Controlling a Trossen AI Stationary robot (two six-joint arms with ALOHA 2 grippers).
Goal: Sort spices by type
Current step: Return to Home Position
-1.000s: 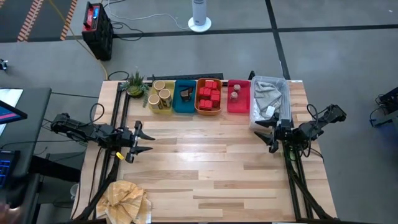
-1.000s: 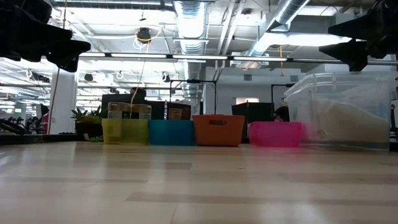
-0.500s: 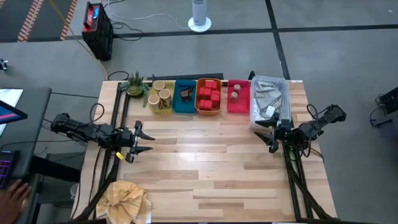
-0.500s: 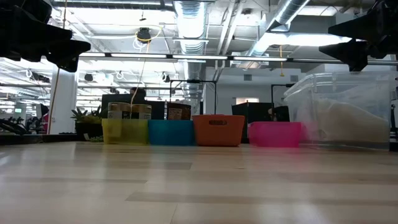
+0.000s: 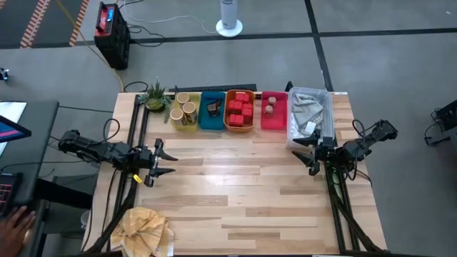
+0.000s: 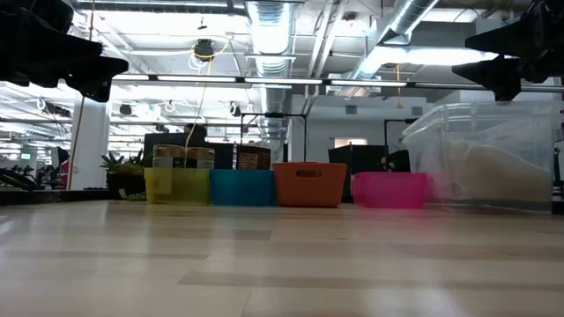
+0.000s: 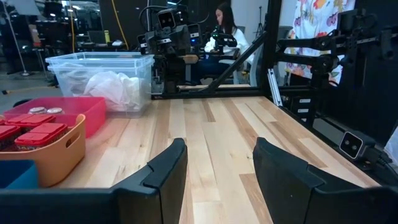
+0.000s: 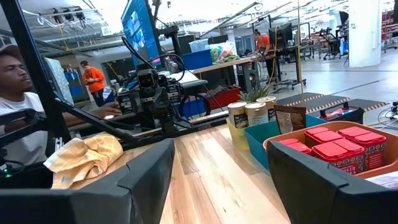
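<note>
High view: my left hand point(image 5: 170, 161) at left edge of counter point(image 5: 235, 193), part open, gripping nothing. My right hand point(image 5: 303, 155) at right edge, just beside clear bin point(image 5: 325, 114), likewise part open, empty. Spices all in tray row along far edge:
- pale tubs point(image 5: 187, 108) in yellow tray point(image 5: 173, 118)
- dark-tan packet point(image 5: 213, 108) in blue tray point(image 5: 203, 120)
- red packs point(image 5: 240, 112) in orange tray point(image 5: 228, 118)
- tiny jars point(image 5: 270, 106) in pink-red tray point(image 5: 274, 123)

Left hand well apart from trays. Crumpled yellowish cloth point(image 5: 146, 227) at near left corner.
</note>
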